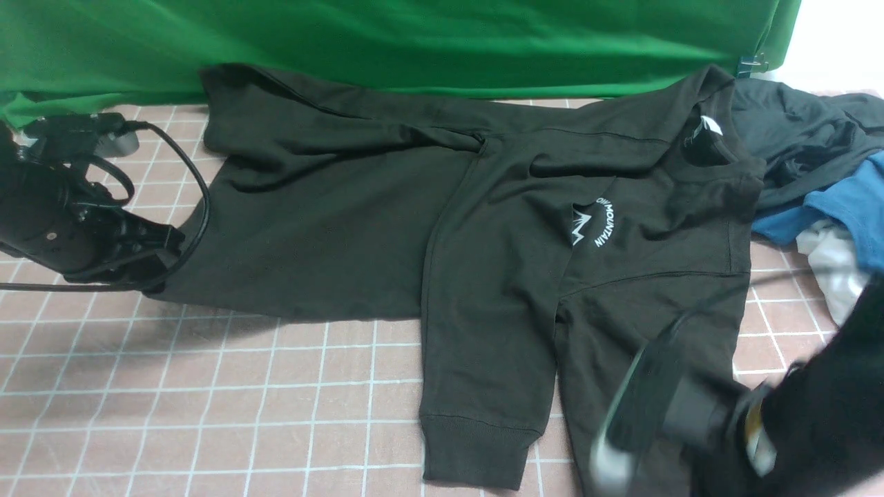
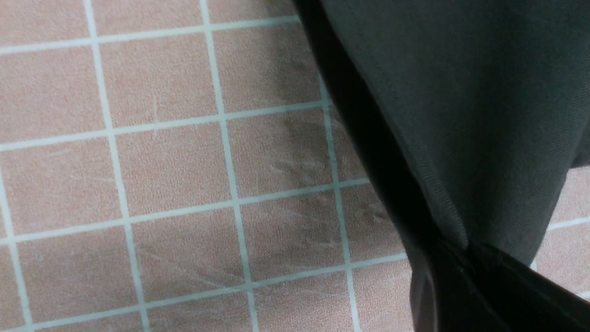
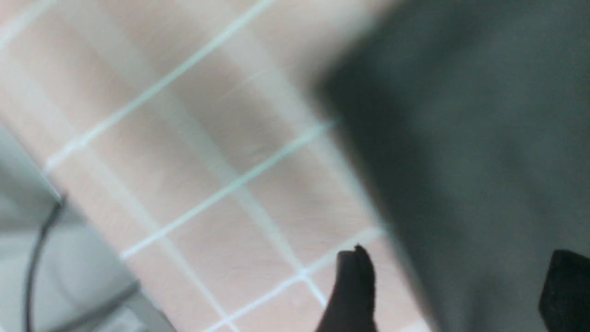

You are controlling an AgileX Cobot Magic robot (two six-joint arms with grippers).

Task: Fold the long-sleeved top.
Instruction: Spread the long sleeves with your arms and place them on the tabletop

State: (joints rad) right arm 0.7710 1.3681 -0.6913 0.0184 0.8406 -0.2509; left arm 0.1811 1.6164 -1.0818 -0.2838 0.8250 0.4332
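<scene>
Left gripper [image 1: 160,250] clamped on hem corner of long-sleeved top [image 1: 483,228] (fabric bunched in there). Top spread sideways across table [image 1: 207,400], collar at right. Right gripper [image 3: 458,258] blurry, jaws wide apart, over sleeve edge. Blue shirt [image 1: 842,207] far right.

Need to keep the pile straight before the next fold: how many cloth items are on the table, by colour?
Black long-sleeved cotton top with white mountain print: 1
Dark grey crumpled garment: 1
Blue crumpled shirt: 1
White crumpled cloth, kind unclear: 1
Total: 4
</scene>
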